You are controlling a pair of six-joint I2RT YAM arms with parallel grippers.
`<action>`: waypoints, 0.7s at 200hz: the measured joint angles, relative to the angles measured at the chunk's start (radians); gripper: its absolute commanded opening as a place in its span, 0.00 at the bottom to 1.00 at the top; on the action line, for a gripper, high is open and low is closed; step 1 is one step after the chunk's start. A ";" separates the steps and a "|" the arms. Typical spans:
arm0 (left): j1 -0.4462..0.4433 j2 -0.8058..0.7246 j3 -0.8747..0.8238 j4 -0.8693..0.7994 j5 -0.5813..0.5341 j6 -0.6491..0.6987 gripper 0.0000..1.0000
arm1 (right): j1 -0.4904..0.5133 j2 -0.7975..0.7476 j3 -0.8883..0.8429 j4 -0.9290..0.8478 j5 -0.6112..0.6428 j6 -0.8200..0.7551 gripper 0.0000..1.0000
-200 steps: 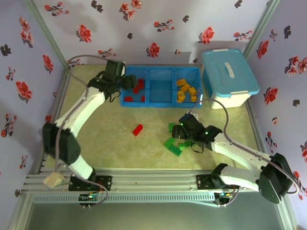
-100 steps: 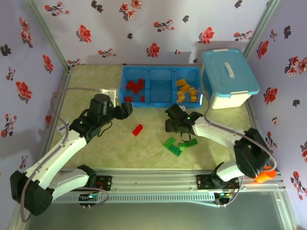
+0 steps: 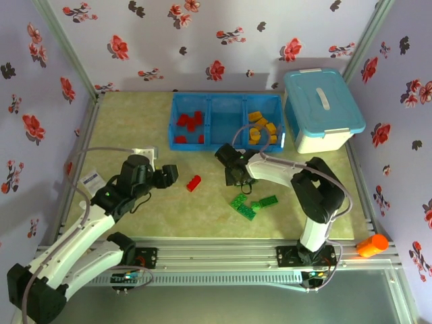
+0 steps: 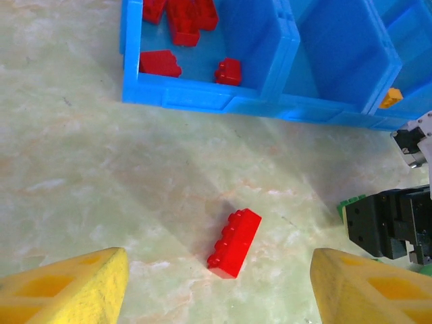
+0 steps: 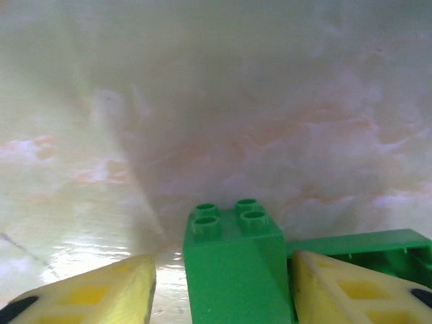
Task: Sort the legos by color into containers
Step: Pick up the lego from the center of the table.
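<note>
Two arms: right low over table [image 3: 135,121], left higher.
Left gripper [image 3: 170,175]: spread wide above loose red lego [image 4: 234,242].
Right gripper [image 3: 233,179]: straddling green lego [image 5: 233,266], grip unclear.
Tray [image 3: 226,146]: red legos [image 3: 189,123] in left compartment, orange-yellow legos [image 3: 262,128] in right.

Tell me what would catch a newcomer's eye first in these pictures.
The bright blue tray at the far side of the table stands out, with red legos in its left compartment, orange-yellow ones in its right and the middle one bare. One red lego lies alone on the table ahead of the open left jaws, and a green lego sits between the right jaws.
</note>
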 measured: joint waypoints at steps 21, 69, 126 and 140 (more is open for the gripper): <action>-0.001 -0.005 -0.002 -0.002 -0.001 -0.003 0.71 | 0.032 0.031 0.032 -0.014 0.004 0.003 0.41; -0.001 -0.014 -0.002 -0.007 -0.010 -0.002 0.71 | 0.068 0.063 0.081 -0.046 0.012 0.014 0.28; -0.005 -0.053 -0.020 -0.023 -0.018 -0.009 0.70 | 0.066 0.058 0.169 -0.085 0.027 -0.002 0.27; -0.016 -0.064 -0.031 -0.027 -0.018 -0.018 0.70 | 0.060 0.056 0.212 -0.095 0.031 -0.015 0.28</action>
